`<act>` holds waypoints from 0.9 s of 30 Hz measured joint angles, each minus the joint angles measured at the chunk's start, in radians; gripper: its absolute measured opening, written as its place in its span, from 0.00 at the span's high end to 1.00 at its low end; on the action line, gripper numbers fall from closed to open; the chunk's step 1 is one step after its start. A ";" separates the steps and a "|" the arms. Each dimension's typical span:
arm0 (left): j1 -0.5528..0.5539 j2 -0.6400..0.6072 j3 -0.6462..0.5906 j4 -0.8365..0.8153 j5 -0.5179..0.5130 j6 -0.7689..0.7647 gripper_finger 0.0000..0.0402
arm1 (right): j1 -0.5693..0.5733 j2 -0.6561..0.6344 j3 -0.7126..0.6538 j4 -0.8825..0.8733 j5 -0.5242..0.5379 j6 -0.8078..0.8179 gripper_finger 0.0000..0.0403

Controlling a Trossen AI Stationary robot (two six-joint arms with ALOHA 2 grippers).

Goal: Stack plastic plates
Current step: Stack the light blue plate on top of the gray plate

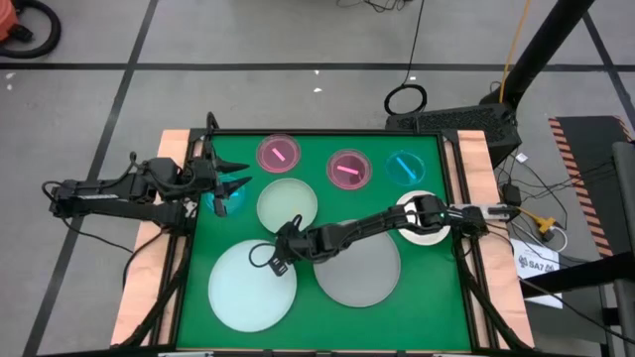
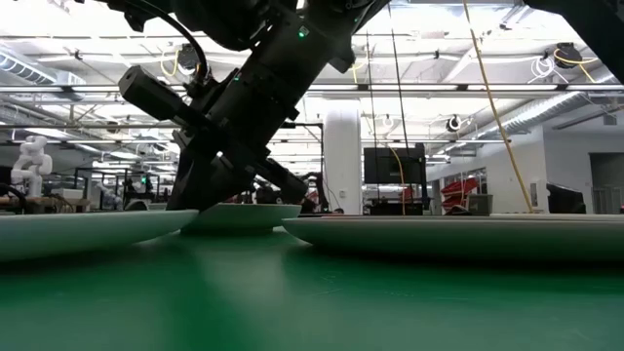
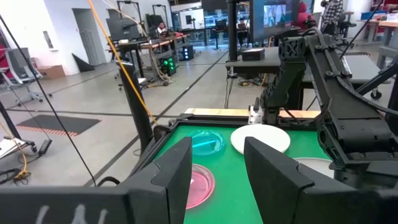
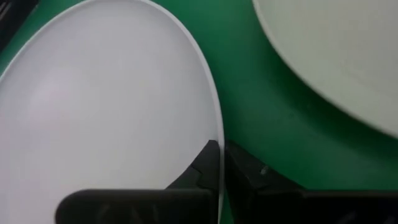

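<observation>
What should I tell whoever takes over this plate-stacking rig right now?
Right gripper: reaches across the mat, fingers pinching the rim of the large pale mint plate, plate still flat on the mat.
Left gripper: open, waiting at the left edge above a teal plate.
Loose on the mat: grey plate, pale green plate, two pink plates, another teal plate, white plate.
Done: nothing stacked.
Left: every plate.

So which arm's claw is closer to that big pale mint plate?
The right gripper: it pinches the pale mint plate at its rim. The left gripper hovers apart, by the table's far-left side.
</observation>
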 joint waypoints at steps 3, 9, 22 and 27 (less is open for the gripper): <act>0.000 0.000 0.000 0.000 0.000 -0.005 0.62 | -0.007 -0.006 0.000 0.001 -0.012 -0.001 0.99; 0.000 0.000 0.000 0.001 0.000 -0.019 0.62 | -0.026 -0.040 -0.001 -0.016 -0.060 -0.043 0.99; 0.000 0.000 0.000 0.003 0.002 -0.050 0.62 | -0.050 -0.209 -0.001 -0.193 -0.260 -0.144 1.00; 0.000 0.000 0.000 0.003 0.002 -0.056 0.62 | -0.047 -0.282 -0.001 -0.374 -0.333 -0.269 1.00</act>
